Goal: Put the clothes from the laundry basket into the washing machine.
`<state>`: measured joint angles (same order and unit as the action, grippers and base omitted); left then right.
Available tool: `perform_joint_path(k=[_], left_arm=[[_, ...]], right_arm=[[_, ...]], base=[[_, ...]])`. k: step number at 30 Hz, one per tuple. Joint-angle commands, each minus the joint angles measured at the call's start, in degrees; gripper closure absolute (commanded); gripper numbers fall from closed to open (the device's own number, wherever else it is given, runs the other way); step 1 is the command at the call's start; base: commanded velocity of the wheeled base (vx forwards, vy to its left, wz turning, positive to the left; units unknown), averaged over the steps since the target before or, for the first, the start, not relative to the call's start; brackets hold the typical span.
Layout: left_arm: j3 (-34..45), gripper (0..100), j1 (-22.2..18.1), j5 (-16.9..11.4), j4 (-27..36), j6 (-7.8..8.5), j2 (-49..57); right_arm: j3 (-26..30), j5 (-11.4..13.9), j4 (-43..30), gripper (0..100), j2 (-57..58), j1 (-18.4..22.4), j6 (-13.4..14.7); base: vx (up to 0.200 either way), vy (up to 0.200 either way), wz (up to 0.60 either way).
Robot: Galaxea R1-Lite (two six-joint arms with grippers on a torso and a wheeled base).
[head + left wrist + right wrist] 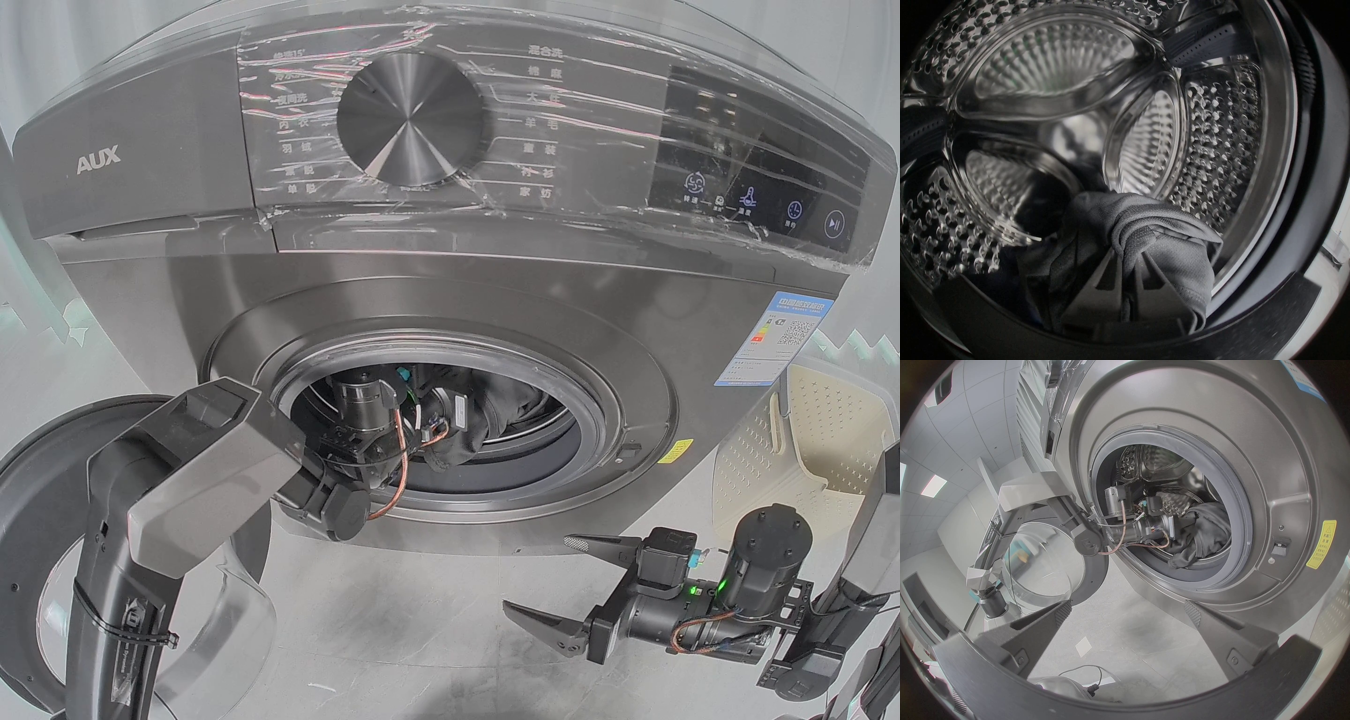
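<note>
Looking down at a grey front-loading washing machine [656, 309] with its round door [37, 525] swung open to the robot's left. The left arm extends through the opening, and the left gripper [1128, 262] sits inside the shiny perforated drum [1054, 61]. Its fingers are pinched close together on a bunched fold of a dark grey garment [1172, 243]. The garment hangs from the gripper into the lower part of the drum, just inside the door opening on the robot's right side. The right gripper [539, 574] hovers low over the floor in front of the machine, below and to the right of the opening, its fingers spread wide and holding nothing. A cream perforated laundry basket [806, 441] stands beside the machine on the right.
</note>
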<state>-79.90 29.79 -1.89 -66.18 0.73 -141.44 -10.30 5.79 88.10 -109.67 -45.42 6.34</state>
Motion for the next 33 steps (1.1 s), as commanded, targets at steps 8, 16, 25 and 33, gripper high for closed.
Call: perform_joint_path(k=[8, 16, 25, 33], left_arm=[[-17.1, 100, -1.0, 3.4, -0.4, -0.29, -6.9], [-19.5, 100, -1.7, 5.7, -0.1, -0.56, -7.0], [-10.3, 0, 0.1, 4.8, -0.4, -0.82, -4.2], [8.7, 0, 3.7, 0.4, 1.8, -0.91, 5.8]], right_arm=[[0.1, 0.1, 0.1, 0, 0.1, 0.0, 0.0], [0.1, 0.0, 0.1, 0, 0.1, 0.0, 0.0], [0.2, 0.1, 0.1, 0, 0.1, 0.2, -0.1], [0.0, 0.0, 0.1, 0, 0.0, 0.1, 0.0]], base=[[0.000, 0.000, 0.00], [0.000, 0.000, 0.00], [0.000, 0.000, 0.00], [0.000, 0.000, 0.00]])
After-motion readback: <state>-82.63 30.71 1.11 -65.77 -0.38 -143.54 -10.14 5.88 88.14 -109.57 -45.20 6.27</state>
